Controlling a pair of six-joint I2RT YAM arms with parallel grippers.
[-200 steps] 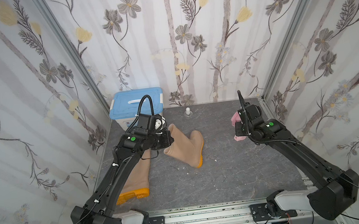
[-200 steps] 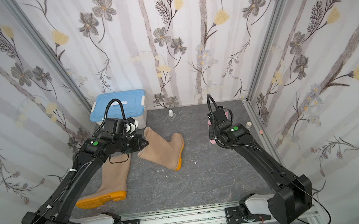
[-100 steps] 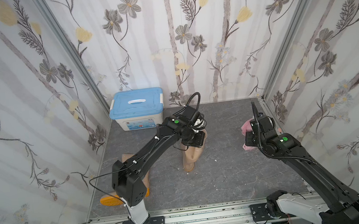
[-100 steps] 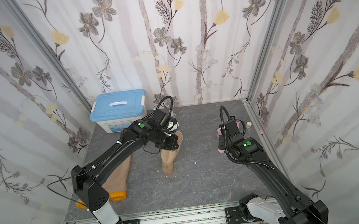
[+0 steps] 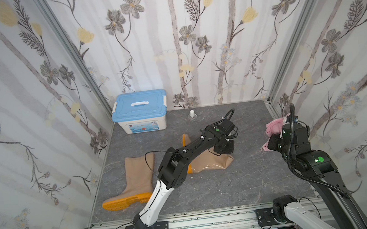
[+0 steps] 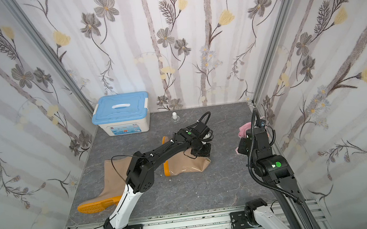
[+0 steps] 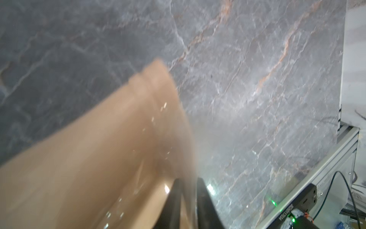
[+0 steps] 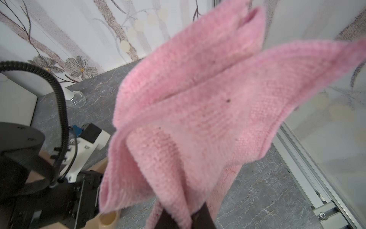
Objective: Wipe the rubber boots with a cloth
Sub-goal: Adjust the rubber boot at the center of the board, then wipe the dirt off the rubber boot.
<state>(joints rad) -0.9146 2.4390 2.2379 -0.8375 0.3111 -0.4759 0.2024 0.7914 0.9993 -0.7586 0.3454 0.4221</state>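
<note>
Your left boot lies flat on the table, with nothing touching it. The middle boot lies on its side under your left claw. That claw's fingers stand a little apart with the shaft's rim between them, and I can't tell whether they bite. Expect the glossy rubber to be slick and the shaft floppy. It will likely buckle under a wipe, so pin it at the rim or take the firmer heel. Your right claw is clamped on the cloth, held aloft near the right wall. The cloth looks light and limp, so let its hanging folds do the wiping.
</note>
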